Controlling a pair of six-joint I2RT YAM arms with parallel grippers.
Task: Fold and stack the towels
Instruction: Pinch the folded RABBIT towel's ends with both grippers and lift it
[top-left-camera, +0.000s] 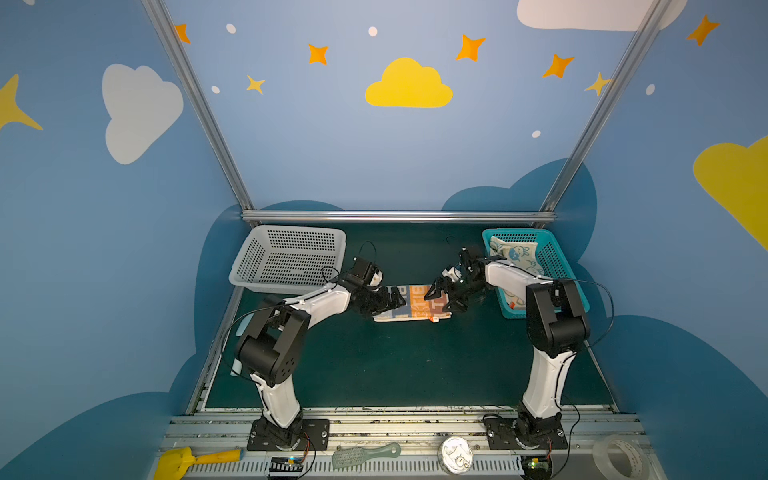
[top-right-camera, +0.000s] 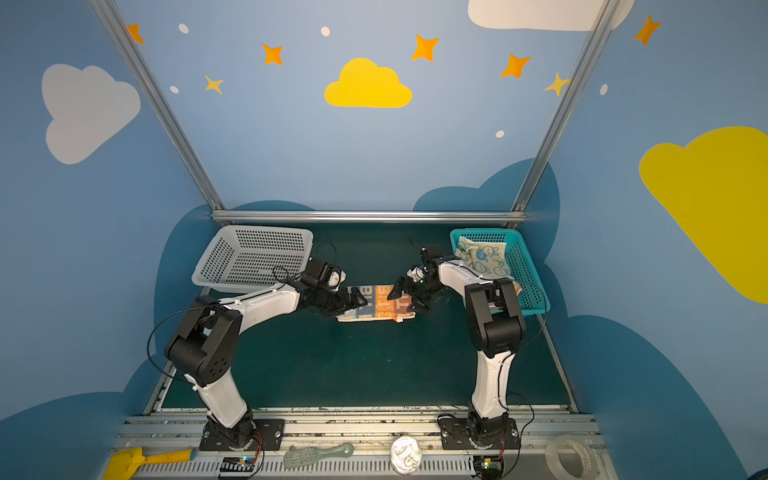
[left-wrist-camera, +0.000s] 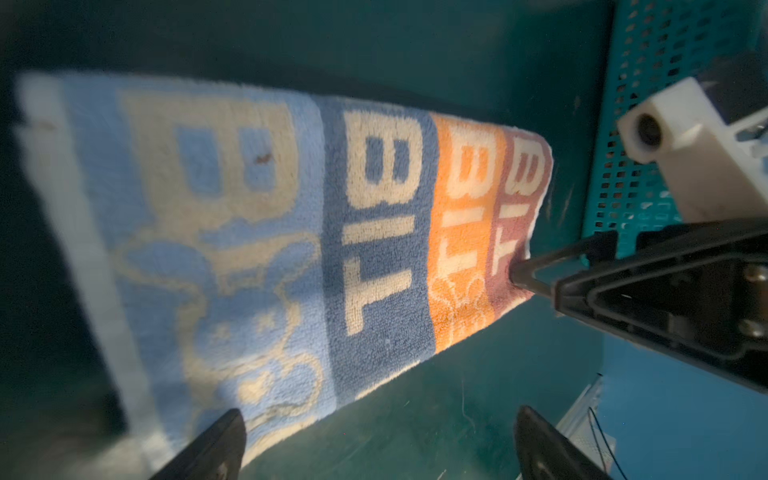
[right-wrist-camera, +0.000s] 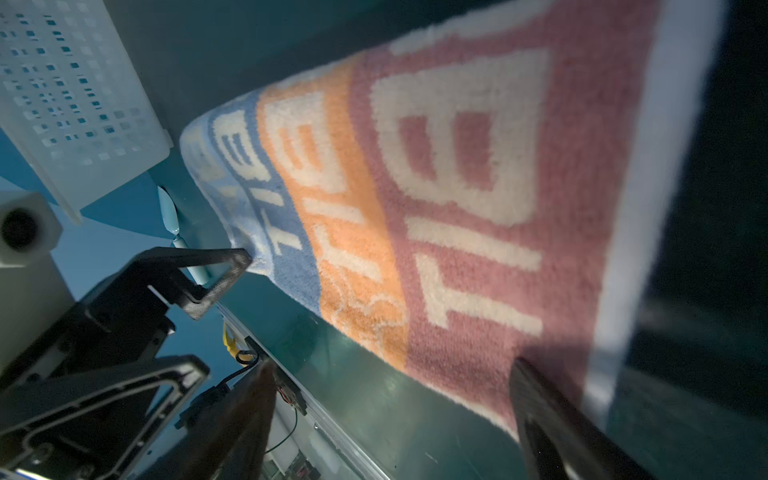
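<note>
The striped towel (top-left-camera: 411, 305) (top-right-camera: 376, 305) lies on the green mat as a long folded strip, its "BIT" lettering facing up (left-wrist-camera: 249, 228) (right-wrist-camera: 457, 208). My left gripper (top-left-camera: 392, 298) (top-right-camera: 356, 298) (left-wrist-camera: 380, 415) stands open low over its left end, one finger over the cloth's edge and nothing between the fingers. At the right end my right gripper (top-left-camera: 438, 301) (top-right-camera: 399, 297) (right-wrist-camera: 392, 365) is also open, with one finger over the pink stripe. A cream towel with blue rabbits (top-left-camera: 515, 255) (top-right-camera: 482, 255) lies crumpled in the teal basket (top-left-camera: 550, 253) (top-right-camera: 524, 266).
A white perforated basket (top-left-camera: 286, 257) (top-right-camera: 249, 257) stands empty at the back left. The teal basket sits just behind my right forearm. Along the front rail lie a yellow scoop (top-left-camera: 183, 459), a green brush (top-left-camera: 365, 455) and a tape roll (top-left-camera: 621, 457).
</note>
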